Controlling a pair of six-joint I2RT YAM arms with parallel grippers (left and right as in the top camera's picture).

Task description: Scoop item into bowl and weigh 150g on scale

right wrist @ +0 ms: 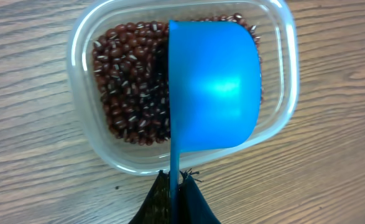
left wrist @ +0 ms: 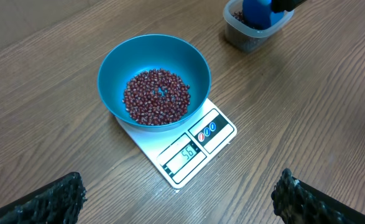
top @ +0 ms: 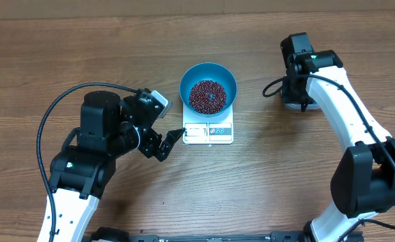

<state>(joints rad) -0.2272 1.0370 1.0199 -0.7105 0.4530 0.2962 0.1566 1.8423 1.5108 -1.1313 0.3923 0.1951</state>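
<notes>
Well, we see the beans heaped dark and loose in the smooth round blue bowl, which sits on the flat white scale. An overfull scoop could overshoot the target or scatter beans over the wood-grain bench. Our right end effector pinches its thin handle over the clear tub; the left end effector stands spread.
</notes>
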